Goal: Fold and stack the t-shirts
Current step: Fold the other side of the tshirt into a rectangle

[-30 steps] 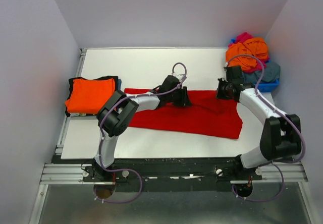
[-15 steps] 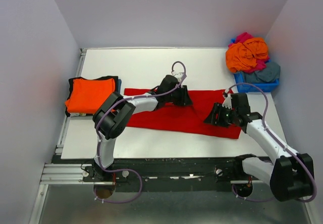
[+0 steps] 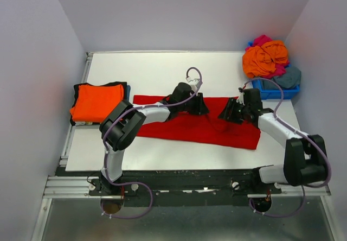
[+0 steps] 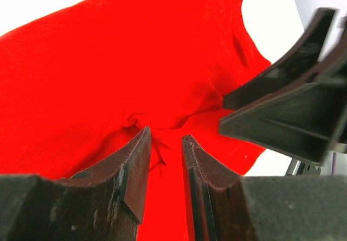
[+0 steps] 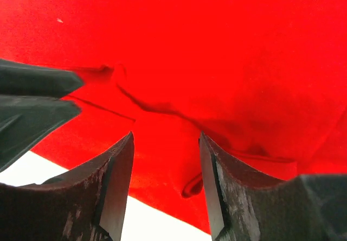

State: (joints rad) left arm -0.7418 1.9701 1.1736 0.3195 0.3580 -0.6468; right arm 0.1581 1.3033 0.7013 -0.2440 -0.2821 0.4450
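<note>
A red t-shirt (image 3: pixel 217 133) lies spread across the middle of the table, wrinkled at its centre. My left gripper (image 3: pixel 199 108) hovers low over the shirt's far middle. Its jaws stand a narrow gap apart, and the cloth (image 4: pixel 108 62) puckers below the fingertips (image 4: pixel 142 135). My right gripper (image 3: pixel 225 114) is open just right of it, low over the same shirt (image 5: pixel 217 51) with nothing between its fingers. A folded orange t-shirt (image 3: pixel 96 102) lies on a black one (image 3: pixel 101 84) at the left. An orange (image 3: pixel 264 57), a magenta (image 3: pixel 262 39) and a grey-blue t-shirt (image 3: pixel 288 78) are heaped at the far right.
The heap sits in a blue bin (image 3: pixel 272 94) at the table's far right corner. Grey walls close in the left, back and right sides. Each wrist view shows the other gripper close by: the right one (image 4: pixel 287 105) and the left one (image 5: pixel 32 97).
My right gripper opened at the shirt's far right edge. It swung toward the near edge, then back in beside the left gripper. The left arm has stayed put.
</note>
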